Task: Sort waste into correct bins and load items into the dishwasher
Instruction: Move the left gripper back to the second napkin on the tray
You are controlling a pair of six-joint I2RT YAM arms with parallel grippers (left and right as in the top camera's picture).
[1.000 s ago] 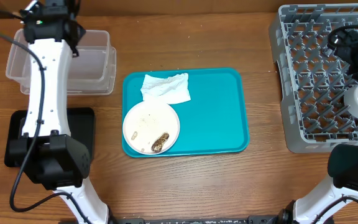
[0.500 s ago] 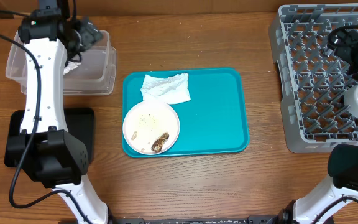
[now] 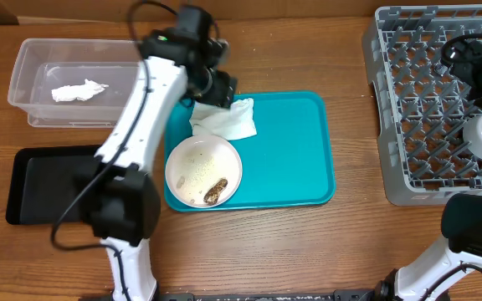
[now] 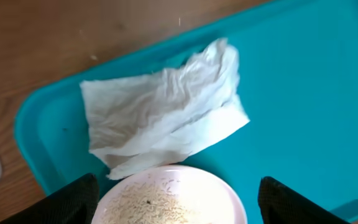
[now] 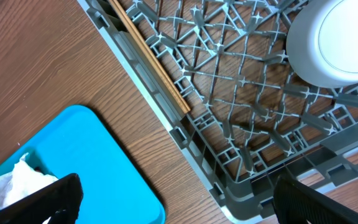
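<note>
Left gripper hovers over the upper left corner of the teal tray, fingers spread apart and empty (in the wrist view both dark fingertips flank nothing). Directly beneath lies a crumpled white napkin, its lower edge touching the rim of the white plate. The plate carries scattered rice and a brown lump. At upper left the clear tub already holds one napkin; the black tray sits just below it. Right gripper hangs over the grey rack at the right edge, jaws wide, holding nothing. Chopsticks and a white dish rest in the rack.

We judge the step in hand to be lifting the tray napkin for the tub. To do it well:
- Come down on the bunched ridge mid-paper, not a flat corner.
- Stay clear of the plate rim so the rice is not jolted.
- Close fully, since thin paper compresses.
- Lift straight before swinging left.
</note>
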